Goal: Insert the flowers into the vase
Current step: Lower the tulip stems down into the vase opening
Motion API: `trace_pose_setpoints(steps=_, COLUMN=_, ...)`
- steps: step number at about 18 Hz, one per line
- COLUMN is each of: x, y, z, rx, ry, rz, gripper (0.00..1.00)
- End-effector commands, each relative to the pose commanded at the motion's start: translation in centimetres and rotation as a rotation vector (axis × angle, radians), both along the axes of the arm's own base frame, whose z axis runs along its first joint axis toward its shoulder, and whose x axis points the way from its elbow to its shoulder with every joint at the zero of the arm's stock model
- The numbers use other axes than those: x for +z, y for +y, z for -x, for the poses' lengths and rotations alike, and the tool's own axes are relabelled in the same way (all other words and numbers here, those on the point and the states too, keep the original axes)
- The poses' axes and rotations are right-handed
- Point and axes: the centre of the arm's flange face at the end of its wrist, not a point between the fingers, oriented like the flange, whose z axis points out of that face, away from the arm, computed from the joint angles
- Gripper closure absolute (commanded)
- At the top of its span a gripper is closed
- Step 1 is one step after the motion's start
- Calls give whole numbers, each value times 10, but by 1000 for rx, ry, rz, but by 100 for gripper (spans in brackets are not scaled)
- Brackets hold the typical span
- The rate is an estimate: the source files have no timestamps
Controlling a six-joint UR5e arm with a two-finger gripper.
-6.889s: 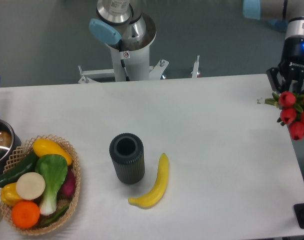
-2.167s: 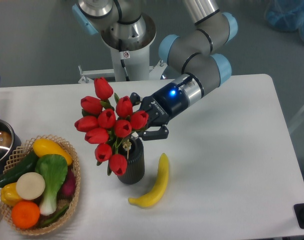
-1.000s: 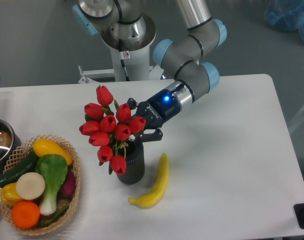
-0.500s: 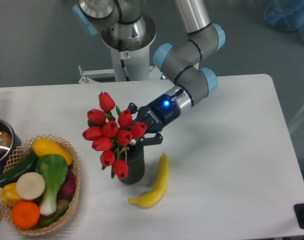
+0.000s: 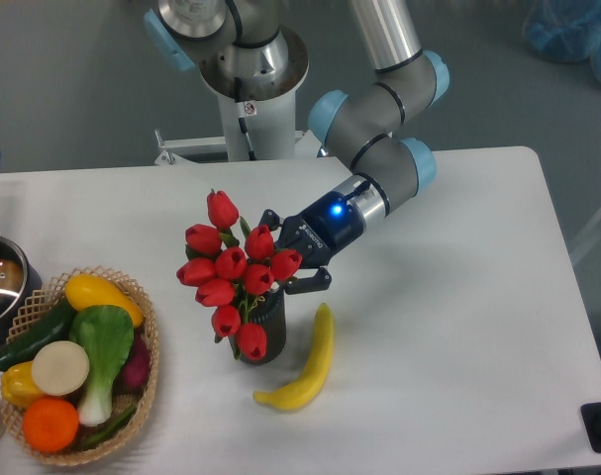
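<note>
Flowers: the flowers (image 5: 233, 273) are sitting over the vase's mouth, the red heads spreading to the left of the pincer and covering the rim; whether the stems are reaching inside the vase is hidden by the heads.
Vase: the vase (image 5: 267, 334) is standing upright near the middle of the worktop (image 5: 449, 297), only its lower right side showing under the bunch.
Pincer: the gripper (image 5: 294, 253) is reaching in from the right, just above and right of the vase, its black fingers (image 5: 310, 284) lying right against the bunch; whether they are pinching the stems cannot be told.
Banana: the banana (image 5: 306, 364) is lying just right of the vase, toward the worktop's front edge.
Basket: the basket (image 5: 147, 371) of vegetables is sitting at the front left corner.
</note>
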Motion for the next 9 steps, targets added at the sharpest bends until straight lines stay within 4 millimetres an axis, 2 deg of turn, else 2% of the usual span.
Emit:
trace_pose_setpoints(steps=5, x=-4, y=0, z=-2, rx=-1, ry=-4, rz=2, gripper=70)
trace_pose_setpoints(steps=9, x=-10, y=-1, z=-3, rx=0, ry=24, rz=-10, gripper=64)
